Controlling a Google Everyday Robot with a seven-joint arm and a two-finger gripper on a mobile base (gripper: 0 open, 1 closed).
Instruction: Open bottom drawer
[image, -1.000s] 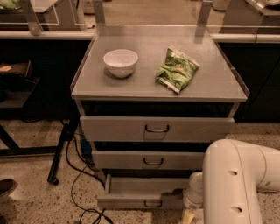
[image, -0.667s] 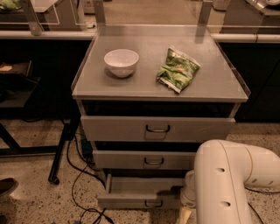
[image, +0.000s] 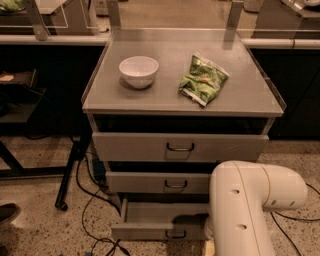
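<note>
The bottom drawer (image: 150, 231) is the lowest of three grey drawers in a metal cabinet. It stands pulled out part way, with its plain grey inside (image: 160, 212) showing and a small dark loop handle (image: 175, 234) at the centre of its front. My white arm (image: 245, 210) fills the lower right and covers the drawer's right end. My gripper (image: 206, 246) is low at the frame's bottom edge, by the right part of the drawer's front, almost all hidden behind the arm.
The middle drawer (image: 165, 182) and top drawer (image: 180, 146) are slightly out. On the cabinet top (image: 150, 100) sit a white bowl (image: 138, 70) and a green snack bag (image: 203, 80). Black cables (image: 90, 200) and a table leg (image: 70, 170) lie on the floor at left.
My arm has swung left and now covers more of the bottom drawer's right side. The drawer stays pulled out about as far as before.
</note>
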